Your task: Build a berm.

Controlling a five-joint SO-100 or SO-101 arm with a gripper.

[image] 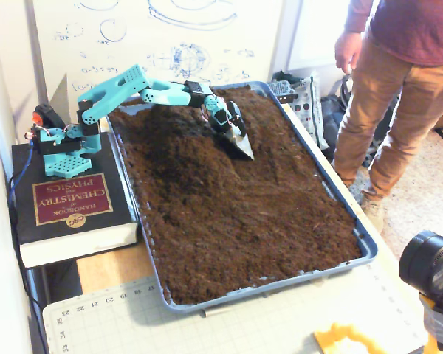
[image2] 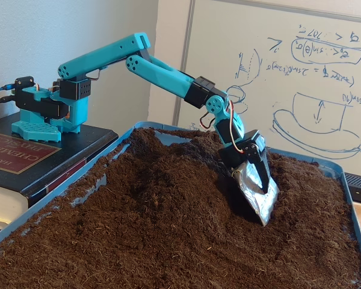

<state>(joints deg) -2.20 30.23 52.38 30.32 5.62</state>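
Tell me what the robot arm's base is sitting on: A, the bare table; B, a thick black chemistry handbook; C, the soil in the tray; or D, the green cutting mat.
B: the teal arm's base stands on the thick black book with the maroon "Handbook of Chemistry and Physics" label, left of the blue tray in a fixed view.

One robot arm [image: 144,87], one tray [image: 365,247] of soil, one mound [image2: 168,174], one book [image: 66,203], one person [image: 399,81], one whiteboard [image2: 301,72].
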